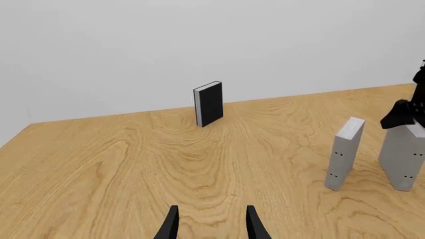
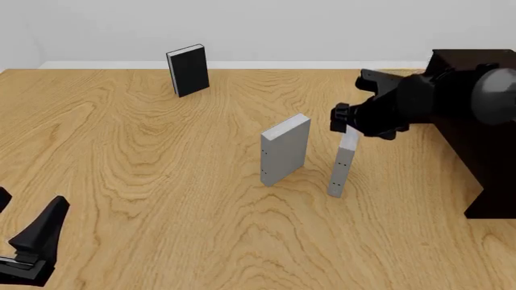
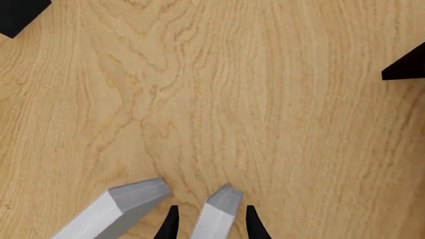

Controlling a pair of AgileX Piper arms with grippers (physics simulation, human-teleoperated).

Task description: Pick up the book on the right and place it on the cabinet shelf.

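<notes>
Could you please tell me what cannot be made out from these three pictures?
- Cabinet shelf: cut off by the front view's right edge and partly hidden by the right arm; its inner shelf does not show.
- Right tool: its fingers straddle the thin book's top, but contact cannot be judged.
- Left tool: only the fingertips show in its wrist view; in the front view the frame's lower left corner cuts it off.

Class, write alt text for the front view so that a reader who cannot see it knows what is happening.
The right gripper reaches down over the top of the thin grey book, which stands upright on the wooden table beside a thicker grey book. A dark cabinet stands at the right, a black book stands farther back, and the left gripper rests open at the near left corner.
</notes>
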